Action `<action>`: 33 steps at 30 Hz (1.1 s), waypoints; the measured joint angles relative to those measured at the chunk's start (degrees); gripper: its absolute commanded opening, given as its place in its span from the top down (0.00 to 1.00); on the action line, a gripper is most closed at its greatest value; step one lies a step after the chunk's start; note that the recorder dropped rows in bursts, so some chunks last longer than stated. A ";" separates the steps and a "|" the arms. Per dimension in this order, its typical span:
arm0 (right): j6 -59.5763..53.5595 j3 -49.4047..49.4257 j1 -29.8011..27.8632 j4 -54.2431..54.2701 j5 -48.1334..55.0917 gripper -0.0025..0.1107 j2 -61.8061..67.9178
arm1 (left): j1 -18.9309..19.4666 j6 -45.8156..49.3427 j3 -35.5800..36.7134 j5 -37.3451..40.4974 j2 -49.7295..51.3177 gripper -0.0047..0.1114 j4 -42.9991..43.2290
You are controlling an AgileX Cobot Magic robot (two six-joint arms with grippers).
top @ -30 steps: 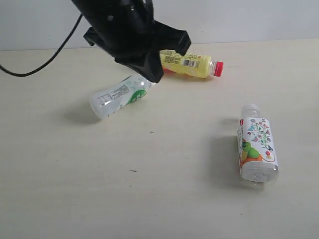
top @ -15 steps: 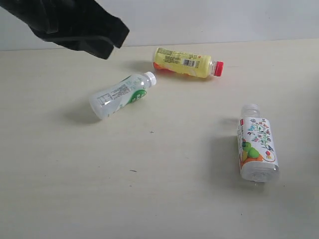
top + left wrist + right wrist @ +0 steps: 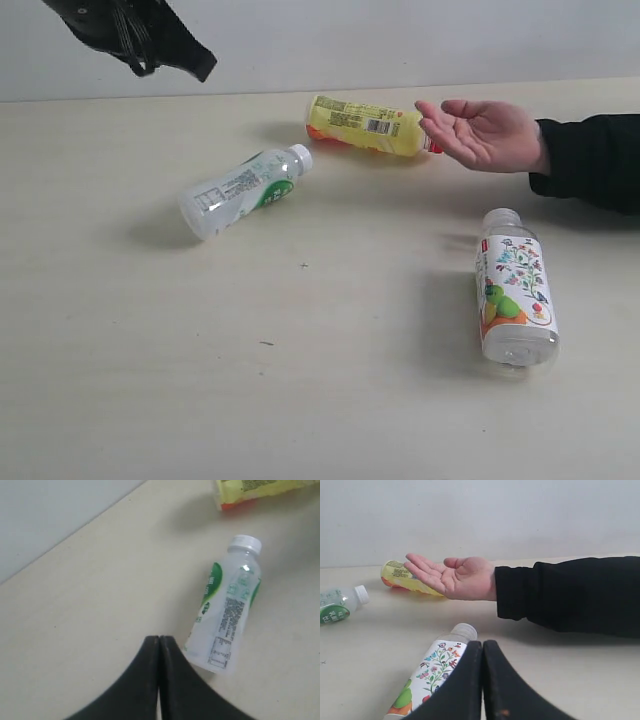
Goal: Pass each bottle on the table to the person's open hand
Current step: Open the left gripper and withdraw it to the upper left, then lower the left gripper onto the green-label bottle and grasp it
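Note:
Three bottles lie on the table (image 3: 330,400): the yellow one (image 3: 365,125) at the back, the white-green label one (image 3: 240,190) left of the middle, and the white fruit-picture one (image 3: 515,295) at the right. The person's open hand (image 3: 485,132) hovers palm up beside the yellow bottle's cap, which it hides. My left gripper (image 3: 159,639) is shut and empty, high at the far left (image 3: 150,40), with the white-green bottle (image 3: 227,612) beyond its tips. My right gripper (image 3: 482,643) is shut and empty well above the table, facing the fruit bottle (image 3: 432,675) and the hand (image 3: 450,575).
The person's black sleeve (image 3: 590,160) reaches in from the right edge over the table. A pale wall (image 3: 400,40) stands behind the table's back edge. Bare table surface (image 3: 150,380) spreads in front of the white-green bottle.
My left arm has pulled up and away to the far left, off the white-green bottle. The person's hand has come in from the right, covering the yellow bottle's red cap. The bottles have not moved.

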 measured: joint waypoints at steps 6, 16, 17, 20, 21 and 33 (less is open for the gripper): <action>0.00 0.00 0.00 0.00 0.00 0.98 0.00 | 4.07 9.99 -2.12 2.26 3.06 0.96 -10.04; 0.00 0.00 0.00 0.00 0.00 0.98 0.00 | 4.17 16.51 -2.32 1.74 3.94 0.54 -11.30; 0.00 0.00 0.00 0.00 0.00 0.98 0.00 | 4.17 16.69 -2.32 1.50 4.34 0.43 -11.30; 0.00 0.00 0.00 0.00 0.00 0.98 0.00 | 4.17 17.06 -2.32 0.23 6.34 0.27 -11.72; 0.00 0.00 0.00 0.00 0.00 0.98 0.00 | 4.17 17.29 -2.32 -0.19 7.01 0.27 -11.93; 0.00 0.00 0.00 0.00 0.00 0.98 0.00 | 4.17 18.26 -2.45 -5.86 18.35 0.28 -12.87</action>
